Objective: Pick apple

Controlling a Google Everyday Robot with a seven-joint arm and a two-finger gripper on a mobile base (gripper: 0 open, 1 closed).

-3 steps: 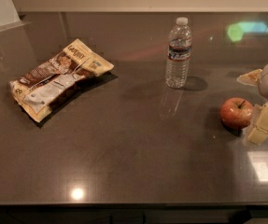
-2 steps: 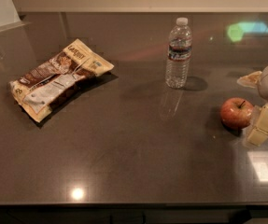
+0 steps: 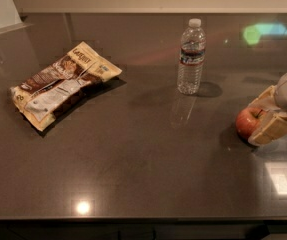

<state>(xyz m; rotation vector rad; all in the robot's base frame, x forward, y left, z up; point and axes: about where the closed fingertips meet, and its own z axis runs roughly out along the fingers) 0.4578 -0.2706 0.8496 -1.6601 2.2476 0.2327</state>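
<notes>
Your end effector [image 3: 257,122] sits at the right edge of the tabletop [image 3: 148,174], open, with its pale fingers [image 3: 273,128] reaching in on either side of the apple [image 3: 245,123], which rests on the surface between them. The main risk is the apple's round shape. If you close off-centre, one finger probably meets it first and rolls it leftward out of the grip. I cannot tell whether either finger already touches it, so close slowly. A grip too high on the curve may squeeze the apple downward and out, and the smooth, glossy tabletop would do little to stop a roll. Nothing stands in your way: the water bottle [image 3: 191,56] stands upright well apart behind and to the left, and the snack bag [image 3: 63,86] lies far across on the left.
</notes>
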